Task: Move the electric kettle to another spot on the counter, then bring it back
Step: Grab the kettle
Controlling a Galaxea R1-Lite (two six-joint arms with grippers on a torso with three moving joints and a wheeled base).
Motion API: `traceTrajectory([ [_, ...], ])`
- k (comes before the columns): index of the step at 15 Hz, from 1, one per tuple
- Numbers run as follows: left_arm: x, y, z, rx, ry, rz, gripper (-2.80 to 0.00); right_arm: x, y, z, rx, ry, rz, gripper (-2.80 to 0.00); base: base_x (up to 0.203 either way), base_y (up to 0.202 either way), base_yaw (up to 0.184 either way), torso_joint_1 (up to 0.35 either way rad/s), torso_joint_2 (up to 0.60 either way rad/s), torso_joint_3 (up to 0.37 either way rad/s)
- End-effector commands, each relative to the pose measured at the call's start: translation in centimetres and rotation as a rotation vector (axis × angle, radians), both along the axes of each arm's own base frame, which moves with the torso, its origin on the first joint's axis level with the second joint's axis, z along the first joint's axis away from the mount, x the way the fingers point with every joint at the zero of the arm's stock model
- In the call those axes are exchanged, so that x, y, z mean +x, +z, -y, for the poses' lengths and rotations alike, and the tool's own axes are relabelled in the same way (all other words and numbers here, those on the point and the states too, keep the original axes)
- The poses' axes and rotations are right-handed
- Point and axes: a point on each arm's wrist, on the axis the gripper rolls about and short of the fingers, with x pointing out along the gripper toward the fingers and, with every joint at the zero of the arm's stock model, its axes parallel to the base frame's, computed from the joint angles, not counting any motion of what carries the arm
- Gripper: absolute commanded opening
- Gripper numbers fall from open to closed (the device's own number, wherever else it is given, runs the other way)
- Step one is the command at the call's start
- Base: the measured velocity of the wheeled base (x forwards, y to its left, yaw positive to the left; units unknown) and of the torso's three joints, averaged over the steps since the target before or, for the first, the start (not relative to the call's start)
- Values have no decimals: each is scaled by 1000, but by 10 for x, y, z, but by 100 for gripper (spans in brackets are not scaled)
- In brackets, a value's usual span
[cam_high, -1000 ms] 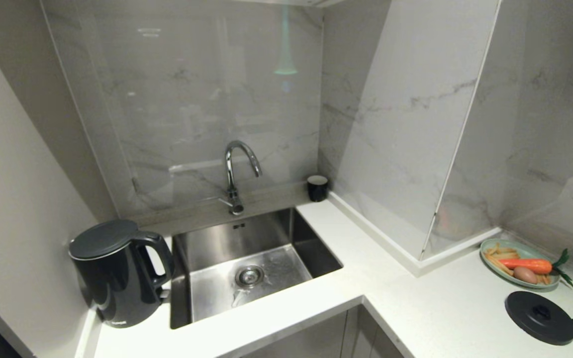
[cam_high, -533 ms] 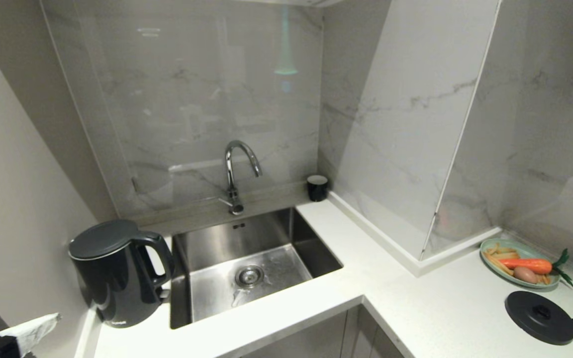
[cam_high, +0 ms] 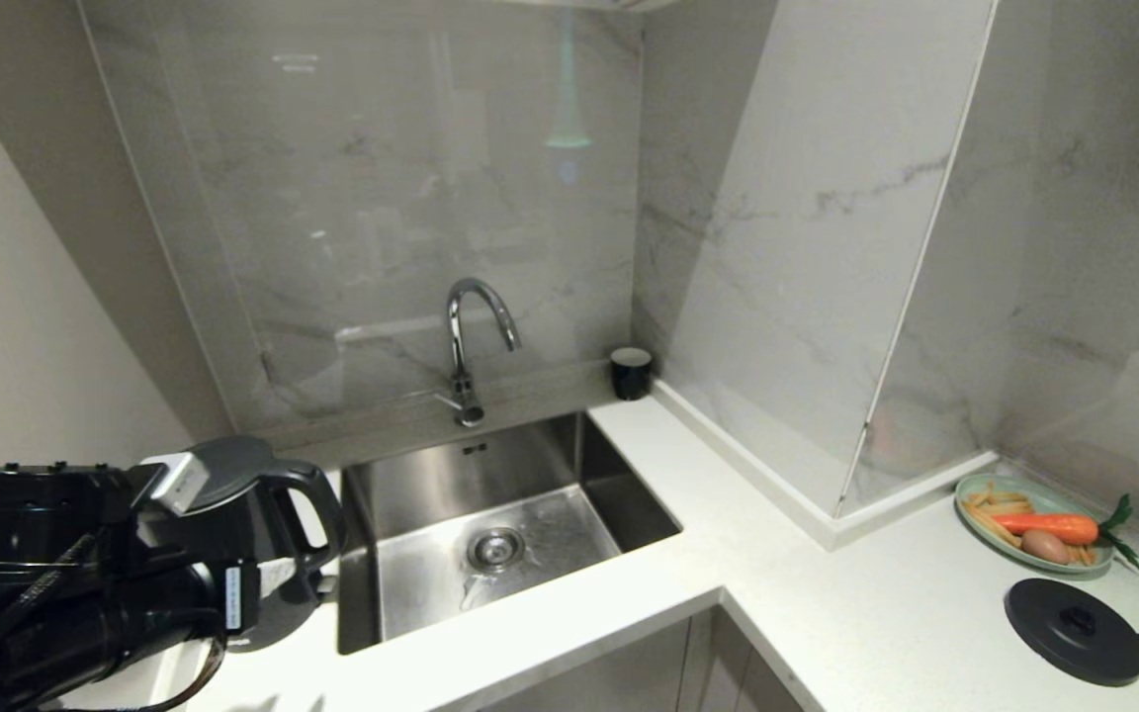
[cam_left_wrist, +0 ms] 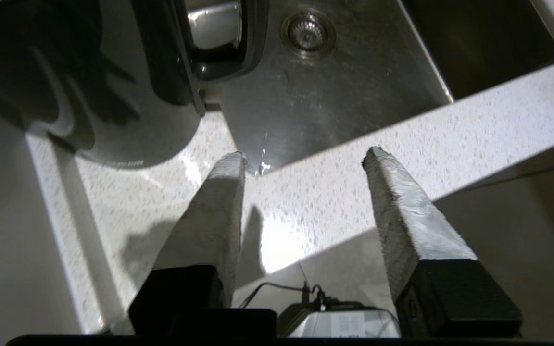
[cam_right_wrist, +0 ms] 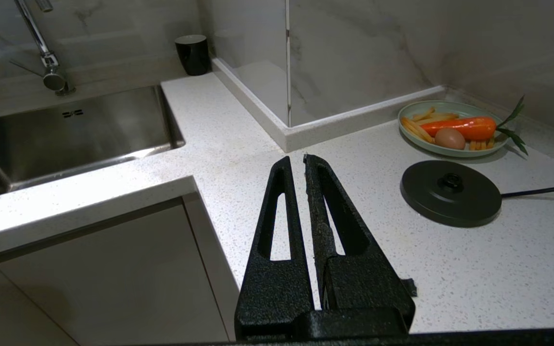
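The tall glossy black electric kettle with loop handle (cam_high: 268,514) stands at lower left of the head view on the white speckled stone counter (cam_high: 827,613), beside the empty steel sink (cam_high: 530,534). Likely rigid, slick and heavy if filled; the handle looks the best hold. The left gripper (cam_left_wrist: 303,161) hovers spread and empty nearby; the right gripper (cam_right_wrist: 296,161) is clenched, empty. A pale green plate (cam_high: 970,489) holds carrot, egg and fries.

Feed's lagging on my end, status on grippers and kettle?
Left gripper open, above white counter beside tall glossy black electric kettle. Right gripper shut, parked. Kettle upright left of steel sink, untouched.
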Motion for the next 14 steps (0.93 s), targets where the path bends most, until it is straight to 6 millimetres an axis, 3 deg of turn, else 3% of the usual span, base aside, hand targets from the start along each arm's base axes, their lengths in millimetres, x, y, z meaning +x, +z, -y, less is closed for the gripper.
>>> traceTrajectory([
  [1,23,-29,2,-3,8,-12,0,0,0,0,0,0,0,-280,0,0,0,0,0,0],
  [7,63,-69,5,-8,21,74,0,0,0,0,0,0,0,-280,0,0,0,0,0,0],
  [14,96,-76,6,-16,28,147,0,0,0,0,0,0,-1,-280,0,0,0,0,0,0],
])
